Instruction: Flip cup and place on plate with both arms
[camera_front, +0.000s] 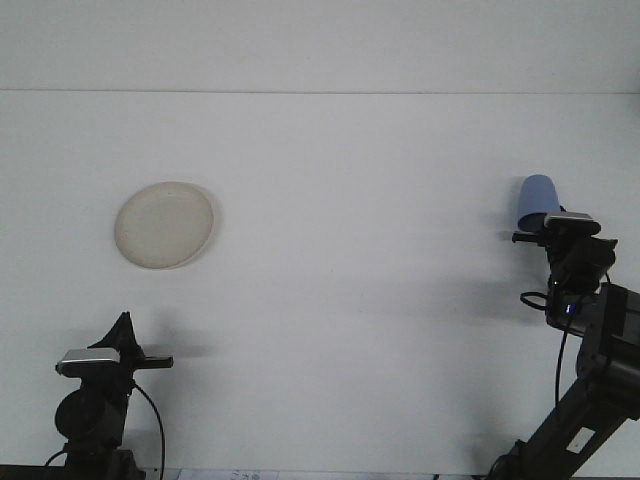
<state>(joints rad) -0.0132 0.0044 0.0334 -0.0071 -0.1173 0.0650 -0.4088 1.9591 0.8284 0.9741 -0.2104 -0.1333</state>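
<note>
A blue cup is at the far right of the white table, tilted a little, with its lower end hidden behind my right wrist. My right gripper is right at that lower end and holds the cup, which shifts together with the arm. A round cream plate lies flat at the left, far from the cup and with nothing on it. My left gripper is low at the bottom left, below the plate and apart from it, held about level.
The white table ends at a far edge line near the top of the view. Black cables hang from both arms. My right arm slants across the bottom right corner.
</note>
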